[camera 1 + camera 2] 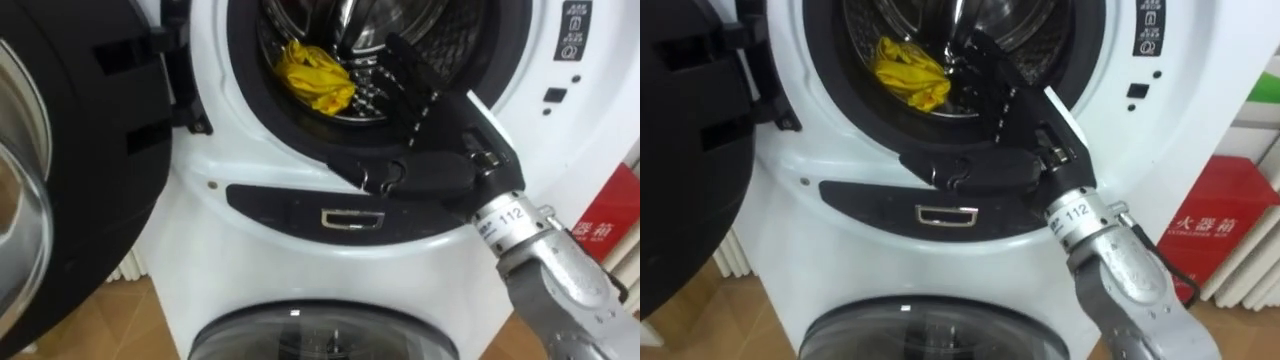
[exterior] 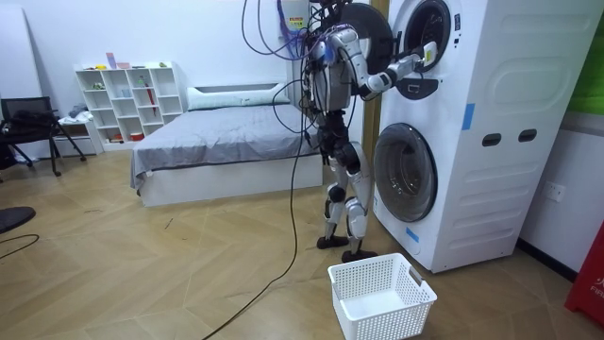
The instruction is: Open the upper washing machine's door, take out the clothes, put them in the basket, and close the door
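Observation:
A crumpled yellow cloth [image 1: 315,75] lies inside the drum [image 1: 362,22] of the upper washing machine [image 2: 472,57], at its left side. My right hand [image 1: 425,110] reaches through the round opening, its black fingers straight and pointing into the drum just right of the cloth, apart from it. The thumb rests along the dark lower rim of the opening. The hand is open and holds nothing. In the room view I stand upright close to the stacked machines, right arm raised to the upper opening, where the right hand [image 2: 427,54] shows.
The upper machine's dark door [image 1: 70,150] hangs open at my left. The lower machine's round door [image 1: 320,335] is closed below. A white laundry basket [image 2: 382,295] stands on the floor by my feet. A red box [image 1: 1210,235] stands right of the machines; a bed [image 2: 217,132] lies behind.

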Robot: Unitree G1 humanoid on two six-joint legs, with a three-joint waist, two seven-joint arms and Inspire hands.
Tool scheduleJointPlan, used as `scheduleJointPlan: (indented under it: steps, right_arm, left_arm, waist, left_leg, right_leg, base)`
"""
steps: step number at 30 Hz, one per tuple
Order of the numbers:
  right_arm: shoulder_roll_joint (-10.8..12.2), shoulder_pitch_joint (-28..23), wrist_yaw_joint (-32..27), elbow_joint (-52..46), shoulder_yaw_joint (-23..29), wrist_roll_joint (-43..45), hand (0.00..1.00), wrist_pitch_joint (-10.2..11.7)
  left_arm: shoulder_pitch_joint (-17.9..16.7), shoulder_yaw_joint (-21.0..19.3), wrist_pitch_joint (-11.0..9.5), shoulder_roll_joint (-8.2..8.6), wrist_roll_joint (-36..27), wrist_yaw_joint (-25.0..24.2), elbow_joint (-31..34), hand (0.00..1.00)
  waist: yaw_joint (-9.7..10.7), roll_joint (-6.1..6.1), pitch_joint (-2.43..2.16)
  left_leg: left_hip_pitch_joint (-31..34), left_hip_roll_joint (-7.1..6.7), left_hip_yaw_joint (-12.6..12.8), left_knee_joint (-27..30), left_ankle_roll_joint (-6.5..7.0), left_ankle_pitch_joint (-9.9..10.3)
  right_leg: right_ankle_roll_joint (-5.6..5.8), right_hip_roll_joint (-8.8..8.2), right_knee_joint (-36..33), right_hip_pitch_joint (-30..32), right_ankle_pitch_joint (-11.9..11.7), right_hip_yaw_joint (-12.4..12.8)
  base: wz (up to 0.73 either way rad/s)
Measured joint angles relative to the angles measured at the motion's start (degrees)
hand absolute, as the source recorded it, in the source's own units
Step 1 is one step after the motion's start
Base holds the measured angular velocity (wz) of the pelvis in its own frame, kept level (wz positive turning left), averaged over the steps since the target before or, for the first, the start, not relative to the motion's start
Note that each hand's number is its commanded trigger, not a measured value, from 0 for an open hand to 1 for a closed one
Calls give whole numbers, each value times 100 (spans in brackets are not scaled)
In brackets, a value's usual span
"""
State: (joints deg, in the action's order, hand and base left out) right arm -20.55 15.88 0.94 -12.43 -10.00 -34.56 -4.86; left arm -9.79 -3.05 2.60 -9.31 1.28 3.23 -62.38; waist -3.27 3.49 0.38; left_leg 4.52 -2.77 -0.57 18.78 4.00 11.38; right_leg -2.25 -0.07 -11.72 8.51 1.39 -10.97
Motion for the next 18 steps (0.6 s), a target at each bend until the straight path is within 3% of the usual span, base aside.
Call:
scheduleJointPlan:
  steps: [9, 14, 18]
  right_arm:
    - [-1, 147, -268, 0, 1, -32, 0, -294]
    - [-3, 330, -339, 4, 5, -151, 0, -575]
    - [-3, 373, -403, 5, 5, -344, 0, -629]
  left_arm:
    - [-11, -25, 247, -4, 46, -165, 49, 0]
    - [-28, -27, 387, -13, 46, -165, 54, 0]
    - [-31, -29, 442, -16, 40, -159, 54, 0]
  waist:
    - [-12, -61, -17]
    - [-17, -57, -23]
    - [-46, -31, -40]
  left_leg:
    - [1, 6, 89, 3, 4, -8]
    - [17, 21, 142, 2, 5, -8]
    - [29, 37, 194, -15, 3, -9]
  right_leg:
    - [2, -33, -9, 5, 0, 8]
    - [3, -34, -16, 38, 1, 21]
    - [4, -34, -13, 71, 1, 28]
  base:
    - [0]
    - [-5]
    - [-5]
